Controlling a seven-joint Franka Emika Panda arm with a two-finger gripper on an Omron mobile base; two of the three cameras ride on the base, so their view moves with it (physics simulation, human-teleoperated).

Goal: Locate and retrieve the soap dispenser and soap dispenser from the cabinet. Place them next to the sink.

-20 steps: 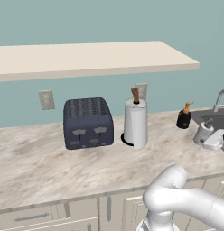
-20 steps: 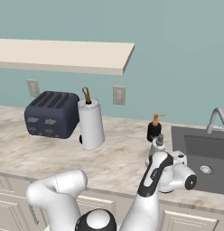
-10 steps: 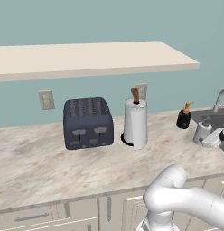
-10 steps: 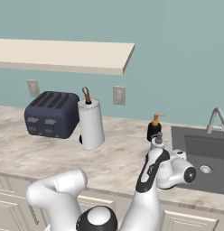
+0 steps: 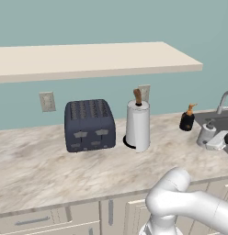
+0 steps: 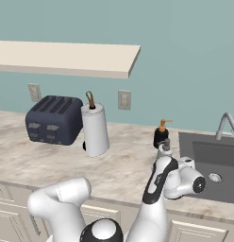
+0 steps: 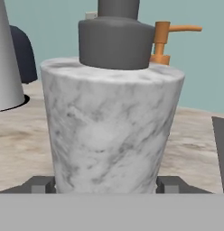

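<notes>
A grey marbled soap dispenser (image 7: 111, 131) with a dark pump stands upright between my fingertips (image 7: 41, 185), and both pads press its sides. My gripper (image 5: 210, 139) is shut on it low over the counter, at the sink's (image 5: 218, 118) left edge. I cannot tell whether its base touches the countertop. The black soap dispenser (image 5: 186, 120) with an orange pump (image 7: 162, 40) stands on the counter just behind it, left of the sink (image 6: 218, 160). The cream cabinet shelf (image 5: 88, 59) hangs on the wall above, with nothing showing on it.
A dark toaster (image 5: 89, 125) and a white paper-towel roll (image 5: 137, 126) stand on the marbled counter to the left. The curved faucet (image 6: 226, 124) rises behind the basin. Wall outlets sit above the counter. Beige drawers run below the front edge.
My hand with the grey soap dispenser has shifted only slightly near the sink. The black dispenser, toaster and paper-towel roll have stayed put.
</notes>
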